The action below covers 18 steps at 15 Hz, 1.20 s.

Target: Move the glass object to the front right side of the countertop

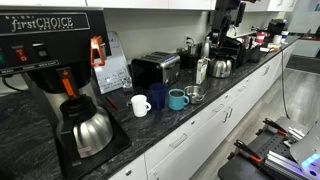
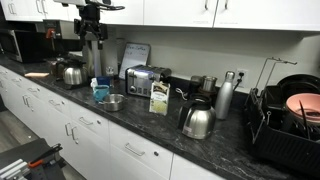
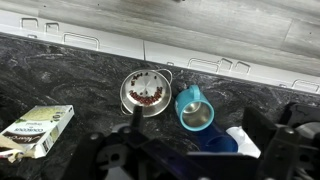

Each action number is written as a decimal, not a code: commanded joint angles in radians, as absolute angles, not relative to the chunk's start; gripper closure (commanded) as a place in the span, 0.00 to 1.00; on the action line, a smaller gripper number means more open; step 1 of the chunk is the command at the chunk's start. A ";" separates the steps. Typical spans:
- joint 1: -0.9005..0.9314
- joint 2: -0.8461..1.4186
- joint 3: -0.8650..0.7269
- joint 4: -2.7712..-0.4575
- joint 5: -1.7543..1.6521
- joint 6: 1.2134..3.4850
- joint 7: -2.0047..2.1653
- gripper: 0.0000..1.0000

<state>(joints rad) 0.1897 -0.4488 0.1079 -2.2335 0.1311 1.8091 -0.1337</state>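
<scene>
A small shiny bowl [image 3: 146, 92] with red-brown bits in it stands on the dark speckled countertop [image 3: 70, 75]. It shows in both exterior views [image 1: 194, 94] [image 2: 113, 101]. It is metal. My gripper [image 3: 200, 150] is open and empty. It hangs well above the counter [image 2: 92, 58], over the mugs and just beside the bowl. In an exterior view the arm comes down at the far end [image 1: 224, 40]. The gripper fingers hide part of the mugs in the wrist view.
A teal mug [image 3: 194, 108] stands right next to the bowl, with a blue mug [image 1: 158, 97] and a white mug [image 1: 140, 104] beside it. A food box [image 2: 158, 97], a toaster [image 2: 145, 80], kettles [image 2: 197, 121] and a dish rack [image 2: 285, 120] stand along the counter. A coffee machine [image 1: 55, 70] stands at one end.
</scene>
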 commanded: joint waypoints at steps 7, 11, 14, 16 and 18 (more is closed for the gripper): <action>0.277 -0.332 0.230 -2.113 0.149 1.955 -0.116 0.00; 0.307 -0.300 0.267 -2.107 0.139 2.002 -0.108 0.00; 0.311 -0.281 0.272 -2.100 0.137 2.005 -0.105 0.00; 0.309 -0.292 0.266 -2.100 0.137 2.004 -0.105 0.00; 0.309 -0.293 0.267 -2.102 0.137 2.004 -0.105 0.00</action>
<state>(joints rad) 0.3121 -0.2936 0.2646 -2.1047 0.1372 2.0065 -0.1058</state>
